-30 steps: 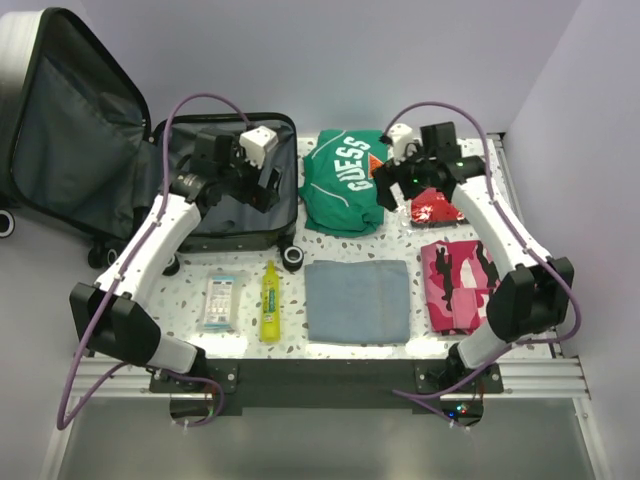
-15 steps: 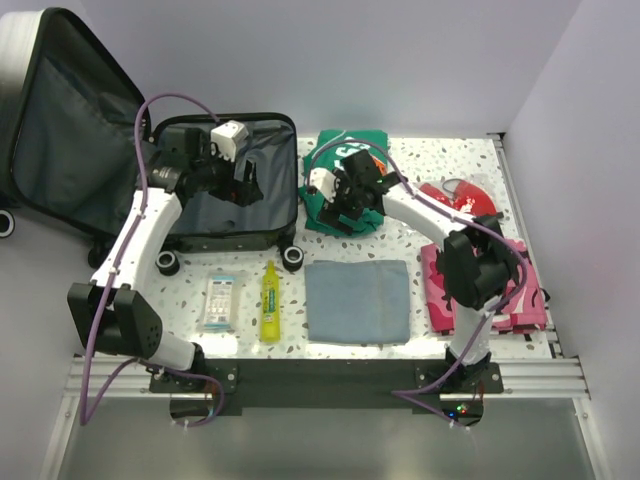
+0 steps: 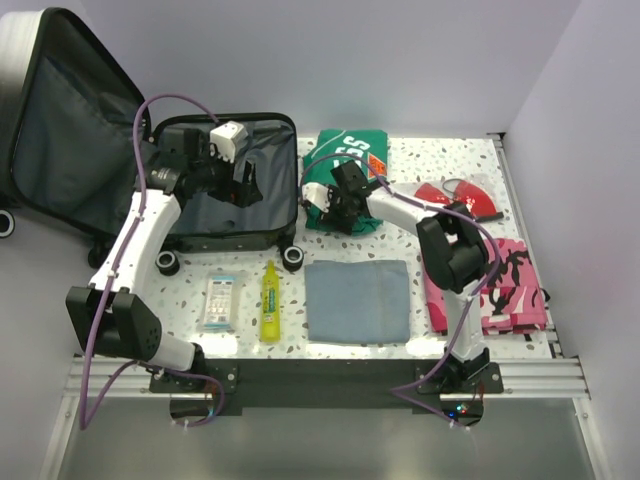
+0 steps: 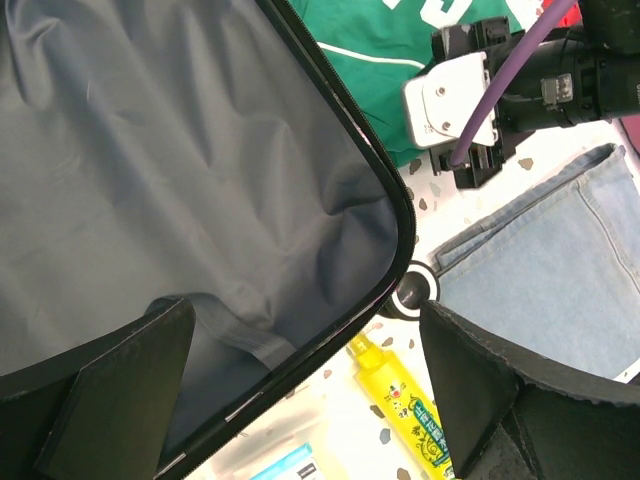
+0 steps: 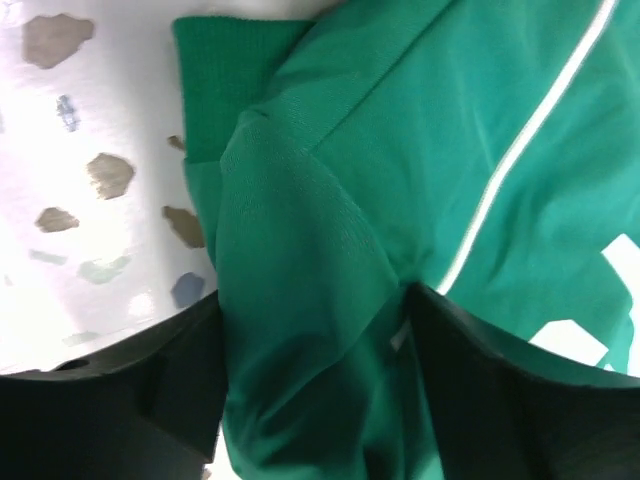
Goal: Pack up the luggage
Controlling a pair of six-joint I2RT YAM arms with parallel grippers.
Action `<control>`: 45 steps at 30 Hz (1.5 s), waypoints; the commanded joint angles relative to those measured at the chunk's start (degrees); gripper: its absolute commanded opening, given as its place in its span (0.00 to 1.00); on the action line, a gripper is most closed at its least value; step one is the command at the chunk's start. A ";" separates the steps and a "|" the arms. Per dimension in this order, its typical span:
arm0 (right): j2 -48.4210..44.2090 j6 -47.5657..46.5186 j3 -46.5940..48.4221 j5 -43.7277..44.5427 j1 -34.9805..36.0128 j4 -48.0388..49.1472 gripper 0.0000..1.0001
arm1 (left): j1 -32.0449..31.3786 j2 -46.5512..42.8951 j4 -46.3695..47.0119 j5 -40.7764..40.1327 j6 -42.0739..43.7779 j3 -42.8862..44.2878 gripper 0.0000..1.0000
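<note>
Speckled white table (image 3: 420,170), luggage (image 3: 268,208) lying open at its far left, left gripper (image 4: 300,390) spread wide and empty above it, right gripper (image 5: 312,340) straddling a green shirt (image 3: 352,148) fold, grip unclear.

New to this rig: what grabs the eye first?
The open hard-shell suitcase with dark grey lining at far left, lid thrown back, with the left gripper hanging open over it. Next, the bright green shirt with white lettering at far centre, where the right gripper straddles a fold at its near-left edge. A pink camouflage garment lies at the right.
</note>
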 commanded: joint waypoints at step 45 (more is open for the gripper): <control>-64.07 -24.61 -41.24 -7.54 -9.42 -34.97 0.00 | -25.04 49.45 20.37 -4.49 -9.15 36.25 1.00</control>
